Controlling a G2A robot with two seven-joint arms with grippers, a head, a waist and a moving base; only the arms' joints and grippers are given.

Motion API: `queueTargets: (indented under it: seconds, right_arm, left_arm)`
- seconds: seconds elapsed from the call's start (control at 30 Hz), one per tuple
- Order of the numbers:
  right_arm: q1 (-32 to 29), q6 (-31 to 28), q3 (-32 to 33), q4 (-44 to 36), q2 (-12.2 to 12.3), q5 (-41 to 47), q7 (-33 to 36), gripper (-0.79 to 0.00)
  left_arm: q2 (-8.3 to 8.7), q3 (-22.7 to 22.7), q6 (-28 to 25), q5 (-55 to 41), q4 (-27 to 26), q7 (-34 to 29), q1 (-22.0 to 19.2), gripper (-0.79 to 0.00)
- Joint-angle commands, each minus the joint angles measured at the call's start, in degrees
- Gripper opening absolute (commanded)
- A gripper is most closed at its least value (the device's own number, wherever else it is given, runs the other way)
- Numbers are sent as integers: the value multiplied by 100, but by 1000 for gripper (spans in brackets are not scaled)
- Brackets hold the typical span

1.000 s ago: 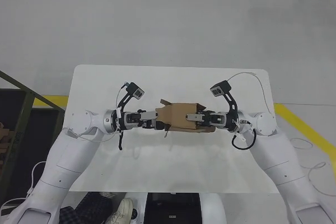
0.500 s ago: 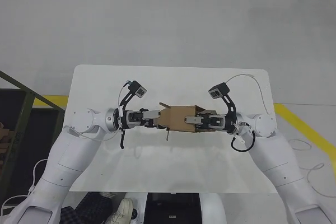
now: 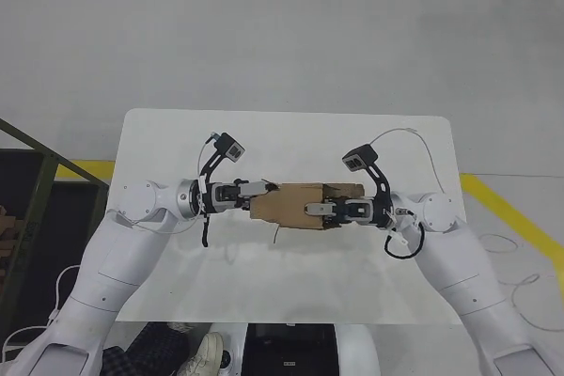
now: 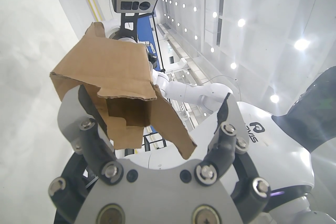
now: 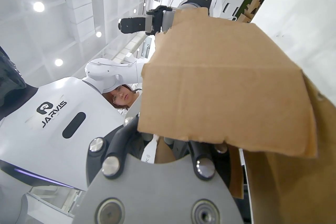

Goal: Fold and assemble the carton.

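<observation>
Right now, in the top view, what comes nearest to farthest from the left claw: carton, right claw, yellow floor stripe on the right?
1. The carton, at the left claw.
2. The right claw, at the carton's far end.
3. The yellow floor stripe, far right.

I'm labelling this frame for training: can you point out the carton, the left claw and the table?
carton [image 3: 296,203]: top view, its upward-facing brown panel.
left claw [image 4: 153,91]: left wrist view, midway between its spread fingertips.
table [image 3: 282,141]: top view, bare white surface beyond the carton.
</observation>
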Motion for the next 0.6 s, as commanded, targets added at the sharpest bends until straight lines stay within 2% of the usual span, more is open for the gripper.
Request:
queueTargets:
  seconds: [0.0,0.57]
  right_arm:
    - [-2,5,-18,0,-7,6,-11,-785]
    - [9,15,-28,138,-47,31,-284,-785]
  left_arm:
    - [-1,-1,-7,6,-1,-1,-4,0]
    - [-11,24,-24,100,-62,37,-2,0]
